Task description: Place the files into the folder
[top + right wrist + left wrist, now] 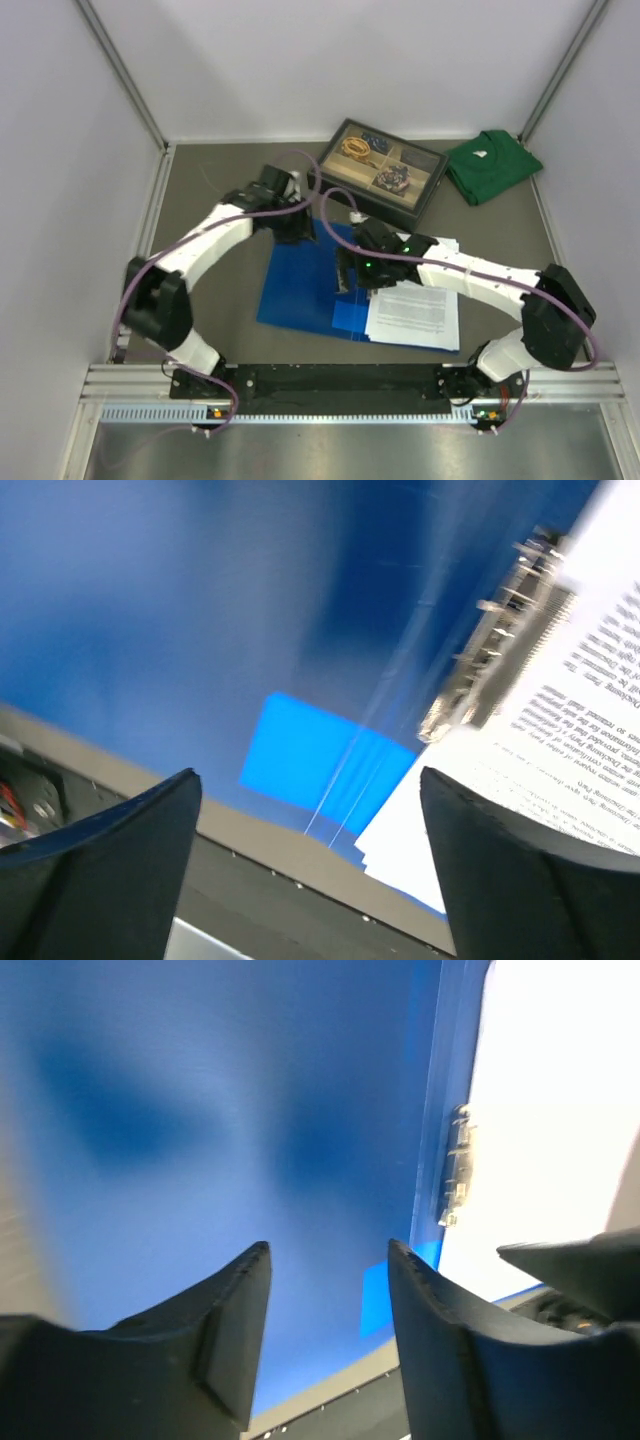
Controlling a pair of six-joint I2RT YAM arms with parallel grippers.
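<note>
The blue folder (295,285) lies open on the table, its left half bare. The files (415,312), white printed sheets, lie on its right half by a metal clip (500,630). My left gripper (292,228) is open and empty above the folder's far edge; its wrist view shows the blue folder (200,1110) under the gripper (328,1250), the files (560,1110) at right. My right gripper (348,272) is open wide and empty over the folder's middle, just left of the files. In its wrist view the gripper (310,780) frames a lighter blue patch (310,755), with the files (590,680) to the right.
A black-framed compartment tray (385,170) stands behind the folder. A green folded shirt (492,165) lies at the back right. White walls close in on both sides, and a metal rail (340,385) runs along the near edge.
</note>
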